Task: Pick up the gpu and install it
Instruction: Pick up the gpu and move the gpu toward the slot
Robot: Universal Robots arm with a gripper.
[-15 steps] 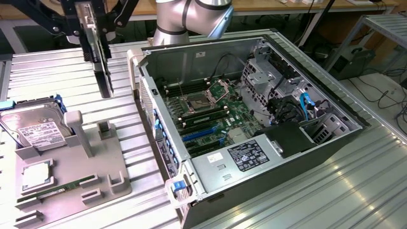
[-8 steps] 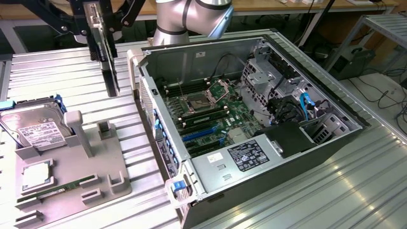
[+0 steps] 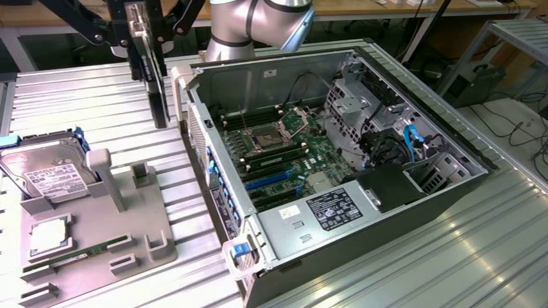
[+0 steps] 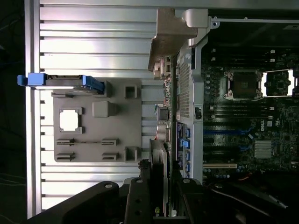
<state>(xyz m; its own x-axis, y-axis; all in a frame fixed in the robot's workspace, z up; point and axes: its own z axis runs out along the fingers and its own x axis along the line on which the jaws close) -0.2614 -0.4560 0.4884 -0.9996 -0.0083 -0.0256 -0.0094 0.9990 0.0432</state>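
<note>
**Gpu held on edge beside the open case**

The fingers [image 3: 135,35] are clamped on the top of the gpu [image 3: 158,96]. It hangs upright over the surface [image 3: 77,96], just outside the case [image 3: 385,256]. The card and the case wall look close to me. If the lower corner clipped that wall, the gpu could twist in the grip and then meet its slot crooked.

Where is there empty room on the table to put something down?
The ribbed table is bare on the exterior view's right, beside the computer case. It is bare too past the grey holder, near where the claw holds the gpu. The holder and the case's inside are crowded.
</note>
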